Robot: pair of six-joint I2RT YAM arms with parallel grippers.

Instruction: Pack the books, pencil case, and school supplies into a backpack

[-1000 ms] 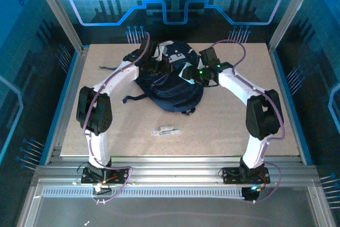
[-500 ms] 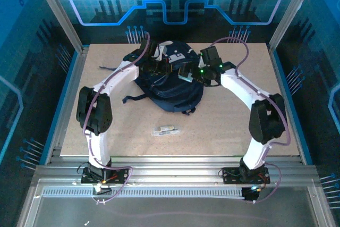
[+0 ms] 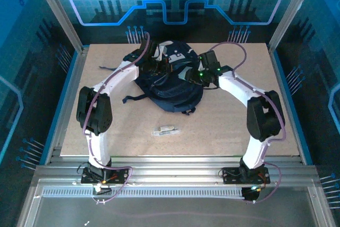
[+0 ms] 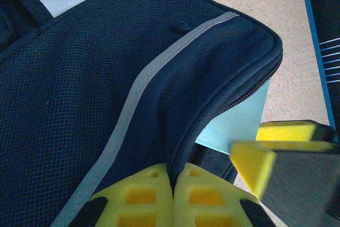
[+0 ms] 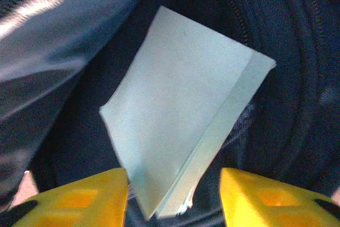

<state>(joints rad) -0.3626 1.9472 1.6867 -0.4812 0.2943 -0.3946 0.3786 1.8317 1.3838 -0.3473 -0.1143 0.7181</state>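
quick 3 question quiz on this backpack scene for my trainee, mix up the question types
1. True or false: the left gripper is shut on the backpack's fabric.
2. The pale book is: A zipped out of sight; B standing in the backpack's open mouth, between the right gripper's open jaws; C pinched by the left gripper.
3. Fill in: the pencil case lies on the ____, nearer the arm bases than the backpack.
Key: 1 true; 2 B; 3 table.

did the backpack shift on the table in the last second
No. The backpack sits at the same spot against the table's far edge.
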